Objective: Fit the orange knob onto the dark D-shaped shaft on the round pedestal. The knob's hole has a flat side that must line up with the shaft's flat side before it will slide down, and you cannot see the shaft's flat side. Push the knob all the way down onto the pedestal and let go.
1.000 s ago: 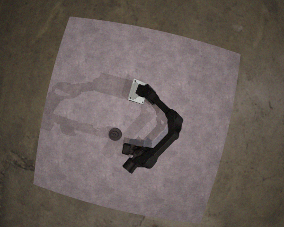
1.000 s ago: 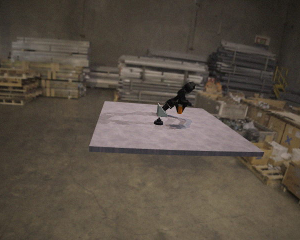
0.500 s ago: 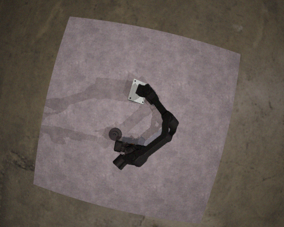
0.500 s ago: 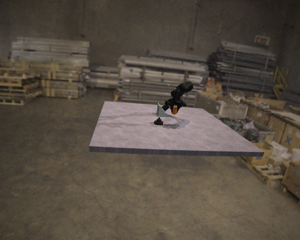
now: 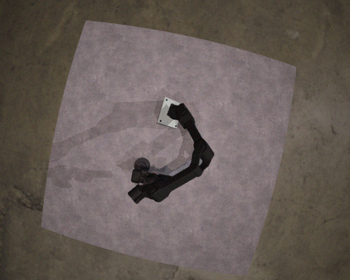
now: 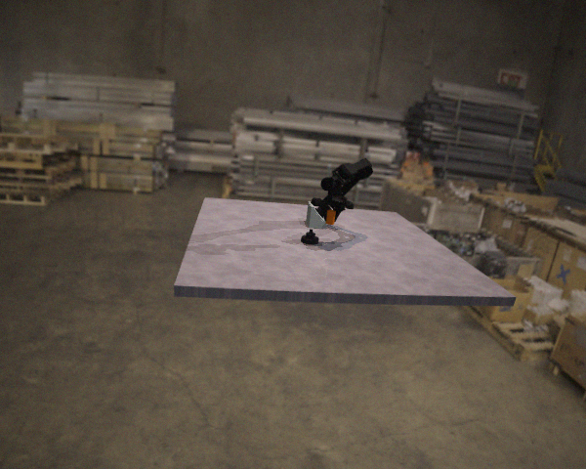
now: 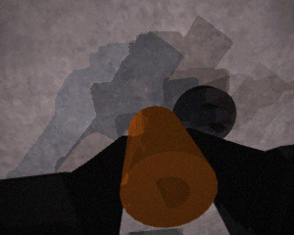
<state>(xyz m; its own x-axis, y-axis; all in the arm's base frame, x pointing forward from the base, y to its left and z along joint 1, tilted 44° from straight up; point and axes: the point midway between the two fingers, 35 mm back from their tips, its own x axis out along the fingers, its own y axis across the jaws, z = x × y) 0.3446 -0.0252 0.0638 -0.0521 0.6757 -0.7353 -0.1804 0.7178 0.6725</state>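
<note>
The orange knob is held upright above the table. Its end face with the D-shaped hole shows in the wrist view. My gripper is shut on the knob. The dark round pedestal stands on the table. In the exterior view its short shaft points up, and the knob is higher and to the right of it. In the wrist view the pedestal is just up and right of the knob, partly behind a finger. The shaft's flat side cannot be made out.
The arm's pale mounting plate is on the table, behind the pedestal in the exterior view. The black arm bends round to the right in the top view. Its shadows fall across the table and around the pedestal.
</note>
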